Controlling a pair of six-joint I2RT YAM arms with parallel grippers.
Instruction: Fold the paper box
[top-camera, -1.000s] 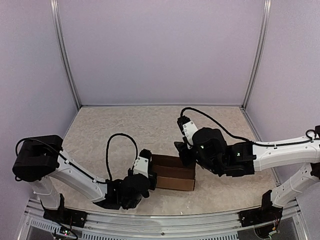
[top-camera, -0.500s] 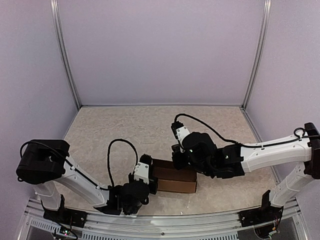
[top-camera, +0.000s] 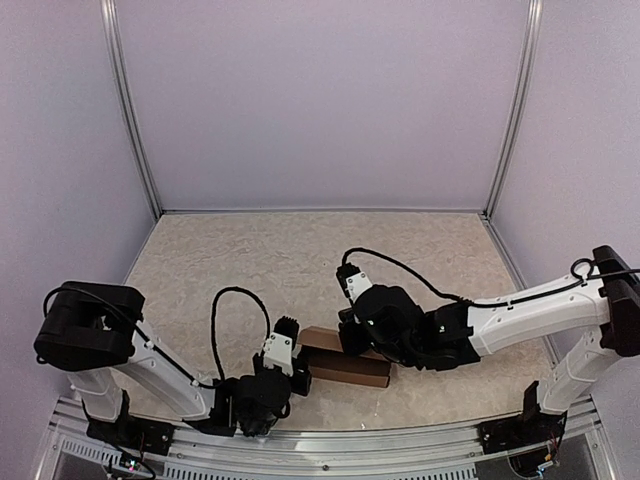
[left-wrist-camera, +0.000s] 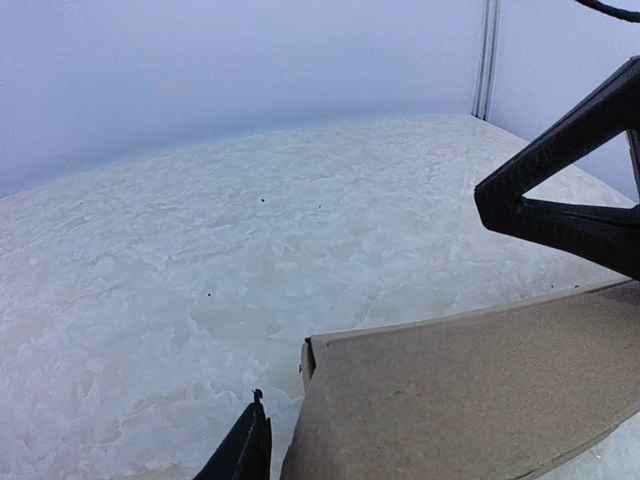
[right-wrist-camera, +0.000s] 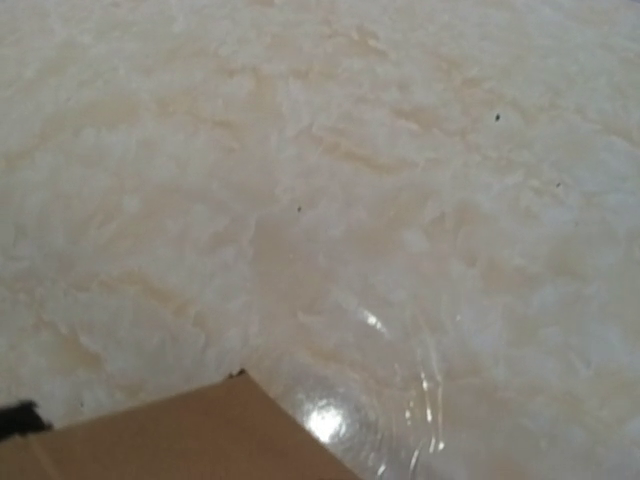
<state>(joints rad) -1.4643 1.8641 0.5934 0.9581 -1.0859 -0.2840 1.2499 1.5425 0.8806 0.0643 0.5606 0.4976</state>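
Seen from above, the paper box (top-camera: 350, 373) lies on the table (top-camera: 250, 260) close to the front edge, its long side running across, between the two arms. The left claw (top-camera: 298, 368) sits at its left end and the right claw (top-camera: 348, 343) bears on its rear top edge. Both arms crowd one small, light thing. I judge that a sideways push from either could slide the box away, or the two claws could knock together.

In the left wrist view a brown face of the paper box (left-wrist-camera: 470, 390) fills the lower right, its cut corner just beside one black fingertip (left-wrist-camera: 245, 452). The other finger is out of the picture, so I cannot tell how wide the left claw stands or whether it grips anything. A black triangular part (left-wrist-camera: 560, 200) hangs over the far edge, probably the other arm's claw. If nothing pins that face, the cardboard may well spring back up.

The right wrist view shows only a corner of the paper box (right-wrist-camera: 170, 435) at the bottom, with bare table and glare beyond. The right claw is closed tight; whether a cardboard edge is caught in it cannot be told. Pressing off the crease could crumple a flap, and a missed pinch would leave the flap free to unfold.
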